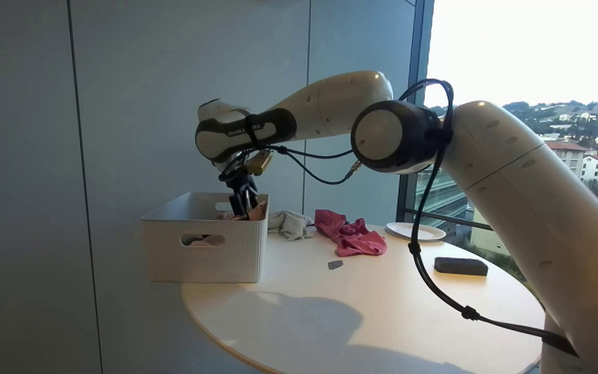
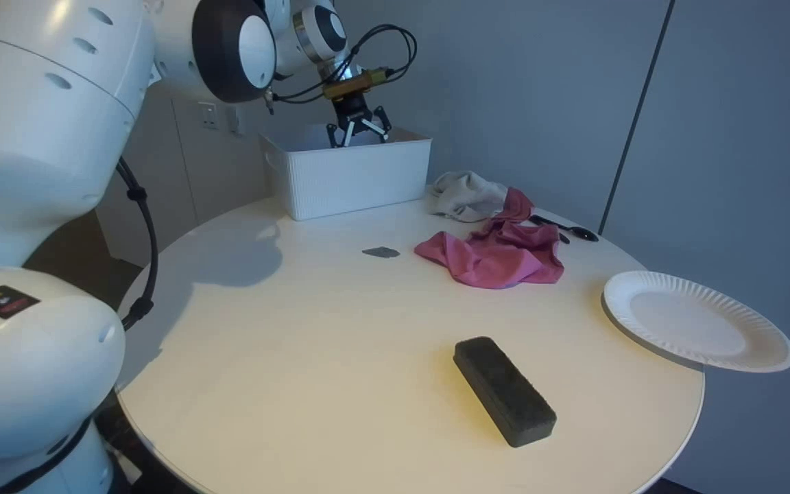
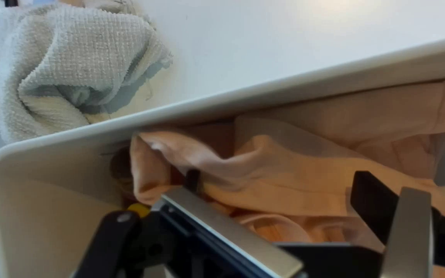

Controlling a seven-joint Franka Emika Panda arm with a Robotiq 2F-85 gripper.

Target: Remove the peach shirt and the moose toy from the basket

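Fingers (image 3: pixel 410 231) spread wide, gripping nothing visible, hang over the peach shirt (image 3: pixel 296 181), which lies crumpled beneath and between them inside the basket (image 1: pixel 203 265). Below, beside one of them, shows a yellow bit (image 3: pixel 139 209), perhaps the moose toy; I cannot be sure. Out beyond them the desk (image 2: pixel 340 322) carries a pale towel (image 2: pixel 467 195) and pink cloth (image 2: pixel 498 259); both removals look left to do.

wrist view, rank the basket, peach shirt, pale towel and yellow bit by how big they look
1. Basket, by its outline, though the frame cuts it off
2. Peach shirt, also running out of frame
3. Pale towel
4. Yellow bit, only a small patch showing
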